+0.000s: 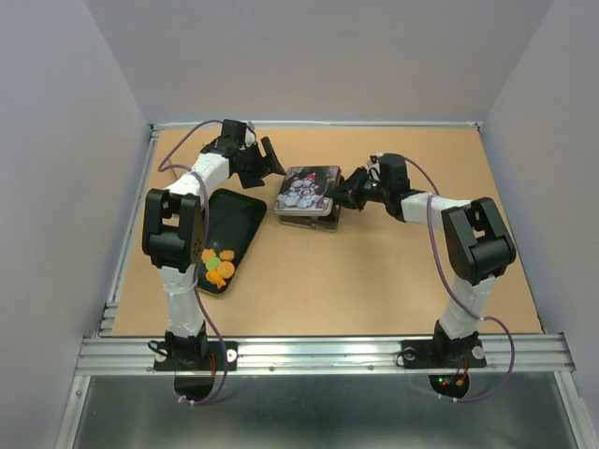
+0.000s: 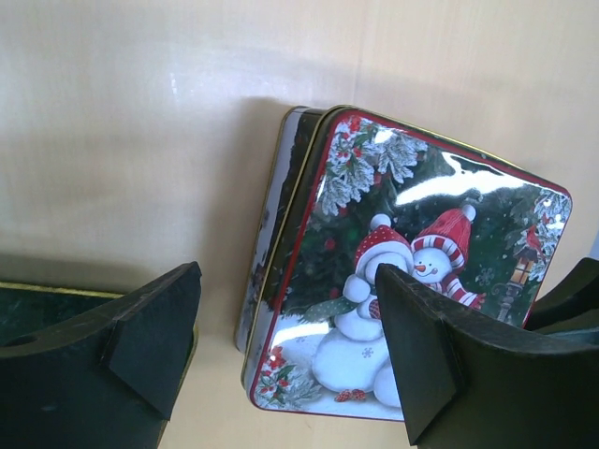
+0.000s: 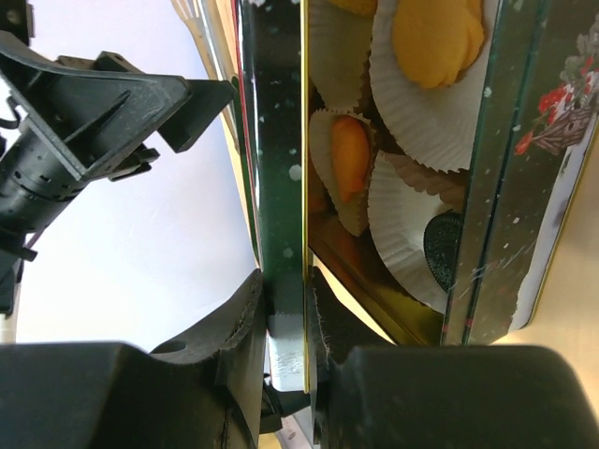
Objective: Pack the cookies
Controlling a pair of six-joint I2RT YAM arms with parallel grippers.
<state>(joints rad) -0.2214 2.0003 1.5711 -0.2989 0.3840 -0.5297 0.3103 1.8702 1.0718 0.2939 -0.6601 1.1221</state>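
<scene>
Loose cookies (image 1: 220, 267) lie flat in a clump at the lower end of the black tray (image 1: 239, 215), which runs up and down the left of the frame. They are well below the left gripper (image 1: 273, 161), whose empty jaws are spread wide and face the tin (image 2: 271, 243). More cookies sit in paper cups (image 3: 412, 122) inside the tin. The right gripper (image 1: 346, 194), arm bent leftward, pinches the lid (image 1: 311, 185) by its edge.
</scene>
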